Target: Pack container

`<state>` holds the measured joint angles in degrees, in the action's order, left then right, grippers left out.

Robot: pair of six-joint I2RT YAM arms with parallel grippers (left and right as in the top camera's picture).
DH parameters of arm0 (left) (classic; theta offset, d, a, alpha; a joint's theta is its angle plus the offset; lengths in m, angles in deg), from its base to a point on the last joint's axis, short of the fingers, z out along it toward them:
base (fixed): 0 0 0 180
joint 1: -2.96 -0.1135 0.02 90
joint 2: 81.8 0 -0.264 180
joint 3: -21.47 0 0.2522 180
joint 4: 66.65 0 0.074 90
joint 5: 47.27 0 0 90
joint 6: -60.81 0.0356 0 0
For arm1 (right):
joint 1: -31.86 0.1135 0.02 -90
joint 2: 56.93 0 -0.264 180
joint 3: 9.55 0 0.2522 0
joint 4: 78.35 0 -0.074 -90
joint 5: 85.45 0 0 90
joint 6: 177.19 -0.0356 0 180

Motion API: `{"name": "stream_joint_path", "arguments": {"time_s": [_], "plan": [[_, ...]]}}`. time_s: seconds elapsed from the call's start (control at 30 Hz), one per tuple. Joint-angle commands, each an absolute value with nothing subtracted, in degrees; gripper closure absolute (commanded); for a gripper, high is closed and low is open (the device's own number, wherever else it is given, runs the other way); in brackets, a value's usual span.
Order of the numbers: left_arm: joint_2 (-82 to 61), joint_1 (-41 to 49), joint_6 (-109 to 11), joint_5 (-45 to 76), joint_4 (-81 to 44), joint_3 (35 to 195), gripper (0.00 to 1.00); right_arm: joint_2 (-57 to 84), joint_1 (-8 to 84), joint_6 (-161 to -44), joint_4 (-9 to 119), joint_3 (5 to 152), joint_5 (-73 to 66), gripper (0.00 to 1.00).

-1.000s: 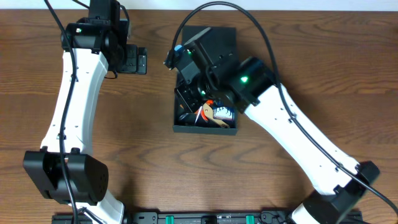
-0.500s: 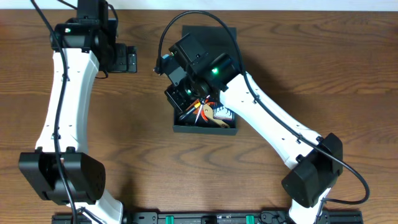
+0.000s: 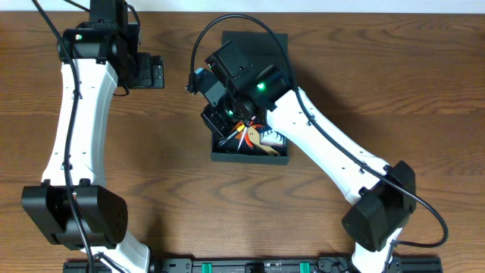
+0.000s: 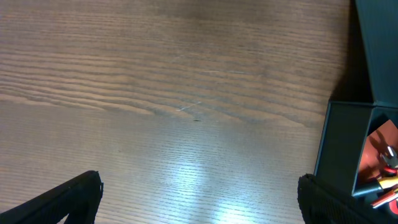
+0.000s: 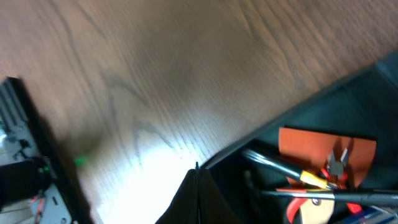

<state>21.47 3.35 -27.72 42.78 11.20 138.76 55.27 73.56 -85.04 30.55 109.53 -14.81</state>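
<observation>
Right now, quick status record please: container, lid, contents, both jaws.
container: on the wooden table, open
lid: folded back on the far side
contents: orange card, tools with red and yellow handles
left jaws: wide open, empty, over the table, apart from the container
right jaws: shut, nothing held, tip near the container's left wall

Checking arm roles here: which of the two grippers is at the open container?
The right gripper, shut, its tip at the container rim by the tools; the left gripper is open over the table, well away.
</observation>
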Motion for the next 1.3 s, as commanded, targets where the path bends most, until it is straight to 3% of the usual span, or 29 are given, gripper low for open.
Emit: {"name": "stream_joint_path", "arguments": {"time_s": [0.0, 0.27, 0.67, 1.27], "plan": [[21.27, 3.02, -27.85, 43.42, 11.62, 139.44, 0.01, 59.53, 73.91, -84.40, 29.37, 109.75, -9.93, 0.99], [21.27, 3.02, -28.04, 43.40, 11.95, 139.44, 0.01, 59.44, 70.48, -94.43, 31.25, 110.51, 0.04, 0.99], [21.27, 3.02, -28.04, 43.40, 11.97, 139.44, 0.01, 59.44, 62.24, -89.87, 32.32, 110.45, 0.06, 0.99], [21.27, 3.02, -28.02, 43.40, 11.97, 139.44, 0.01, 65.02, 62.43, -88.88, 31.93, 110.38, -0.75, 0.99]]}}
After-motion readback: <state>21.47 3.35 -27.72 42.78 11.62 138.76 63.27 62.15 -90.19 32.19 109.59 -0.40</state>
